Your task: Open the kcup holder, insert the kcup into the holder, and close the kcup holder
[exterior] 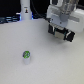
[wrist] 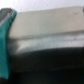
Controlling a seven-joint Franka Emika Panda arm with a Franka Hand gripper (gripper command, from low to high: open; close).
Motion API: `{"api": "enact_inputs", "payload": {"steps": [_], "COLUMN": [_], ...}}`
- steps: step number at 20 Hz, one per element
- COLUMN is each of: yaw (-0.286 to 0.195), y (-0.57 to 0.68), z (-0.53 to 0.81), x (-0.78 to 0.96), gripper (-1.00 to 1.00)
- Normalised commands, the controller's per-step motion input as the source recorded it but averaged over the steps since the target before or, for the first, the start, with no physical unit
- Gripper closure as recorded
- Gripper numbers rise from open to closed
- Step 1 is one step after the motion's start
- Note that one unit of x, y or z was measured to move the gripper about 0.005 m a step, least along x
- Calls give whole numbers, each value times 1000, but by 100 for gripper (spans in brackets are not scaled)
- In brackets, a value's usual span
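Note:
The kcup (exterior: 26, 56), a small white cup with a green top, stands upright on the white table toward the exterior view's left front, far from the arm. My white gripper (exterior: 61, 34) hangs at the exterior view's upper right, its fingers looking dark; the grey kcup holder shows between them. The wrist view is blurred. It shows one teal finger (wrist: 5, 42) at the picture's edge, a grey panel (wrist: 47, 30) and a dark body (wrist: 47, 67) very close. No second finger shows, and the panel and dark body fill the space between the jaws.
A white upright post (exterior: 25, 10) stands at the back of the exterior view, with dark clutter (exterior: 7, 20) beside it at the far left. The white tabletop (exterior: 50, 65) spreads between the kcup and the arm.

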Motion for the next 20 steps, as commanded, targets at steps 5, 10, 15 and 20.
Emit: {"api": "enact_inputs", "payload": {"steps": [5, 10, 15, 20], "yaw": [-57, -65, -66, -110], "y": [-359, -430, -226, -218], "z": [188, 135, 144, 276], "x": [839, 795, 562, 296], "gripper": [100, 100, -100, -100]}}
